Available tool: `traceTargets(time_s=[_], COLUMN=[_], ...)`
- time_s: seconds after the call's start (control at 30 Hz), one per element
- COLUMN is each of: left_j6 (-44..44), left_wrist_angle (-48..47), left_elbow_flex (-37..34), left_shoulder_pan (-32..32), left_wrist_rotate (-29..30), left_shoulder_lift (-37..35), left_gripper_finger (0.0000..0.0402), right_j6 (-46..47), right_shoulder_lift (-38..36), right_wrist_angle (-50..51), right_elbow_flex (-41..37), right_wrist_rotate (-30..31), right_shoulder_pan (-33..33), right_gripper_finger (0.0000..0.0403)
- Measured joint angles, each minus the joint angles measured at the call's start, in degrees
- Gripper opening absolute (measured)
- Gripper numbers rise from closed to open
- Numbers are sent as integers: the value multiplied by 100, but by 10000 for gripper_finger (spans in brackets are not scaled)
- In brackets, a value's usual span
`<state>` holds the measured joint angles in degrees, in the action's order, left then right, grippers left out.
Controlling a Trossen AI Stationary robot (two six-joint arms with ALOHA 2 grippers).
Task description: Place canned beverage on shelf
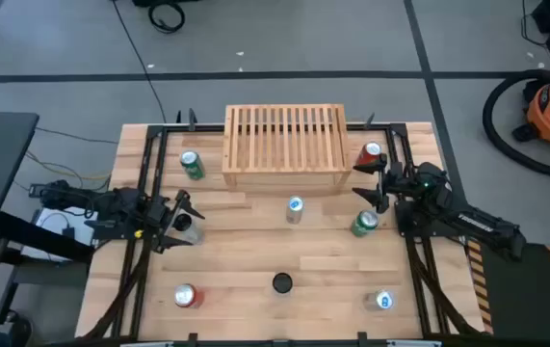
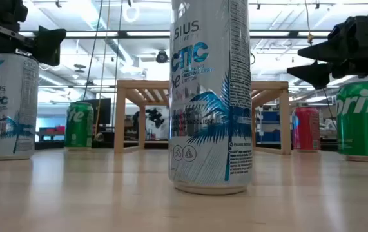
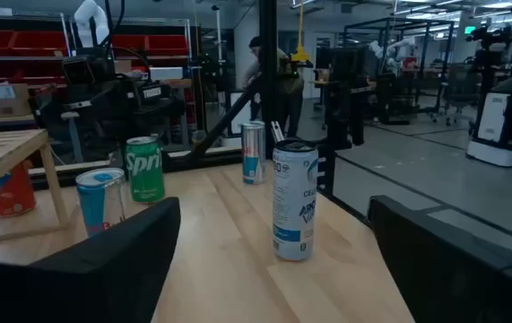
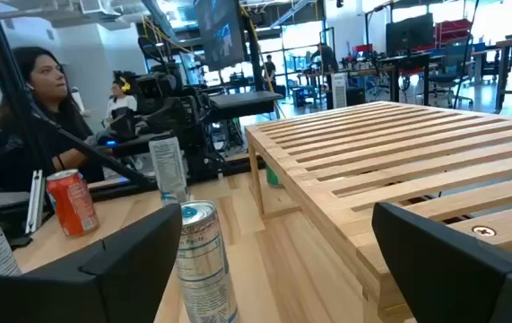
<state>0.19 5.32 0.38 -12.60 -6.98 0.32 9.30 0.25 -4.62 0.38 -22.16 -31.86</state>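
Here, wood table [image 1: 255,260], slatted shelf [image 1: 284,145], grey floor [image 1: 284,48]

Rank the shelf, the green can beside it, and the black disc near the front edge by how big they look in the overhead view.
1. shelf, clearly largest.
2. green can.
3. black disc, looking only a bit smaller than the can, so that order is unsure.

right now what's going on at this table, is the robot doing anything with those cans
Nothing is held yet. The shelf at the back of the table has nothing on its slats, and several cans stand scattered around it. The left gripper is open above a white can near the left edge, holding still. The right gripper is open too, hovering between a red can and a green can, touching neither.
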Motion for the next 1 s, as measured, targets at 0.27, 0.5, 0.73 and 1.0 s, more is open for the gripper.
traceTargets(time_s=[0.27, 0.5, 0.73, 1.0], left_j6=[0, 0, 0, 0], left_wrist_angle=[-2, -1, 0, -2], left_elbow_flex=[0, 0, 0, -2], left_shoulder_pan=[0, -1, -2, -1], left_wrist_rotate=[2, 1, 0, 0], left_shoulder_lift=[0, 0, 0, -2], left_gripper_finger=[369, 369, 369, 369], right_j6=[0, 0, 0, 0], right_shoulder_lift=[0, 0, 0, 0], right_wrist_angle=[1, 0, 2, 0], right_elbow_flex=[0, 0, 0, -2], right_wrist_rotate=[-1, 0, -2, 0], right_shoulder_pan=[1, 1, 2, 1], right_gripper_finger=[376, 376, 376, 376])
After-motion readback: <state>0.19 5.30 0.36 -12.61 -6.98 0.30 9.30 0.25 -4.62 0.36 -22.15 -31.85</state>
